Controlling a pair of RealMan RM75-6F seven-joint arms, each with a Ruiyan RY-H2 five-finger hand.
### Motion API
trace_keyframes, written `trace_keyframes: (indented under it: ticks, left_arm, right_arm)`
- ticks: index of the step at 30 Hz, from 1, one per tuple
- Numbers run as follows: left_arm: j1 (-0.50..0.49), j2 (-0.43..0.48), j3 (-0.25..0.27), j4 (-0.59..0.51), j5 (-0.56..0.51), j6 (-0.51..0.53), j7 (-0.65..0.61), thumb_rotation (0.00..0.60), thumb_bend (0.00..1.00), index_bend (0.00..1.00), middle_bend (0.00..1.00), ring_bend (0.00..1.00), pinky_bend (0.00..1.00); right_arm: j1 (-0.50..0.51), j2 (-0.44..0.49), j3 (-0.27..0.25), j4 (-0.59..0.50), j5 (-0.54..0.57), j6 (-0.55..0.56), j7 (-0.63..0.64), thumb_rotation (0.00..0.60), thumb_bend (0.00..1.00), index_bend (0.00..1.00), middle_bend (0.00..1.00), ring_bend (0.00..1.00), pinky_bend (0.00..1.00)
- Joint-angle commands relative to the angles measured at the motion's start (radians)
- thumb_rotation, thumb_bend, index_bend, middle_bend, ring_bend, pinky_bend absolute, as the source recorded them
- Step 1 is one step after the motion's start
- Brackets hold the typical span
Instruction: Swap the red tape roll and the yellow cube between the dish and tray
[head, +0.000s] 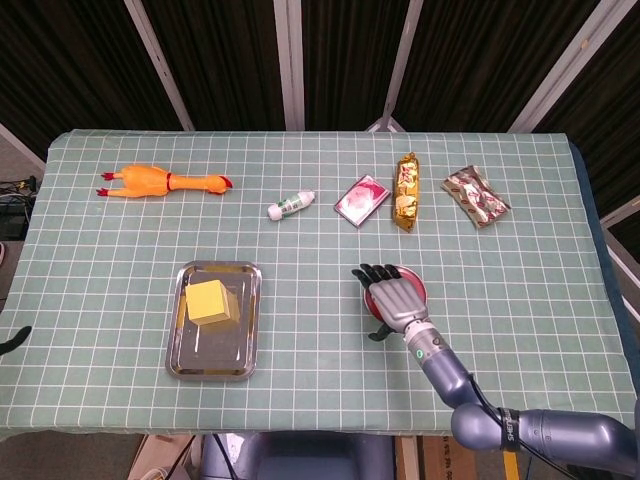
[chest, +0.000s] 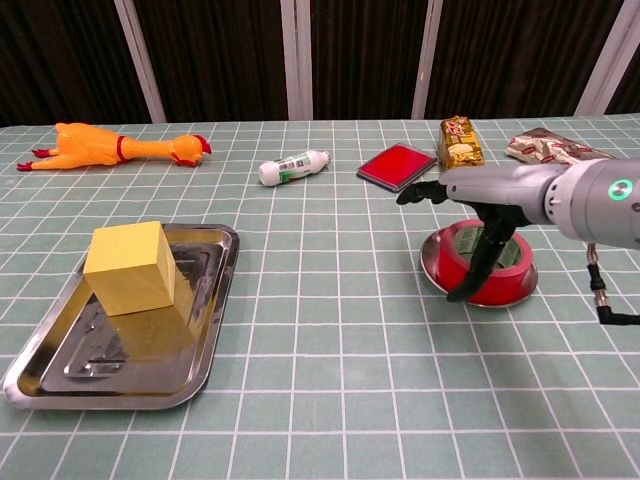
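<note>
The yellow cube (head: 208, 300) (chest: 130, 266) stands in the steel tray (head: 213, 368) (chest: 201, 340) at the front left. The red tape roll (chest: 510, 264) lies flat in the small round metal dish (chest: 436, 270) (head: 420, 295) right of centre. My right hand (head: 392, 297) (chest: 492, 190) hovers over the dish, fingers spread and pointing left, its thumb reaching down by the roll's near side. It holds nothing, and I cannot tell whether the thumb touches the roll. Only a dark tip of my left hand (head: 12, 341) shows at the left edge of the head view.
Along the back lie a rubber chicken (head: 160, 182), a white tube (head: 291, 206), a flat red case (head: 361, 199), a gold snack pack (head: 406, 192) and a foil packet (head: 476, 196). Checked cloth covers the table between tray and dish.
</note>
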Motion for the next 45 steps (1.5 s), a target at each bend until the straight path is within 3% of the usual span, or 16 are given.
trace_keyframes:
  ticks: [1,23,29,33,38,45]
  left_arm:
    - [0.000,-0.001,-0.002,0.000,-0.003,0.000,0.003,0.600,0.10,0.09,0.00,0.00,0.03]
    - [0.000,-0.012,-0.004,-0.008,-0.009,0.001,0.036,0.600,0.10,0.09,0.00,0.00,0.03]
    - [0.000,-0.012,-0.006,-0.011,-0.014,-0.003,0.037,0.600,0.10,0.10,0.00,0.00,0.04]
    - [-0.001,-0.012,-0.007,-0.012,-0.017,-0.004,0.041,0.600,0.10,0.10,0.00,0.00,0.04]
    - [-0.001,-0.014,-0.007,-0.014,-0.017,-0.005,0.046,0.600,0.10,0.10,0.00,0.00,0.04]
    - [-0.001,-0.015,-0.006,-0.017,-0.018,-0.007,0.049,0.600,0.10,0.10,0.00,0.00,0.04]
  right_arm:
    - [0.010,-0.007,-0.011,0.017,0.007,-0.005,0.012,0.600,0.04,0.00,0.00,0.00,0.00]
    - [0.071,0.032,-0.073,0.101,0.051,-0.036,0.083,0.600,0.03,0.05,0.01,0.02,0.01]
    - [0.070,0.011,-0.084,0.136,0.021,-0.016,0.106,0.600,0.04,0.12,0.06,0.11,0.09]
    - [0.068,-0.005,-0.089,0.158,0.009,-0.001,0.116,0.600,0.12,0.18,0.12,0.19,0.16]
    - [0.071,-0.001,-0.101,0.162,0.014,-0.017,0.121,0.600,0.13,0.20,0.14,0.22,0.19]
    - [0.075,0.001,-0.110,0.172,0.010,-0.028,0.134,0.600,0.18,0.23,0.16,0.29,0.35]
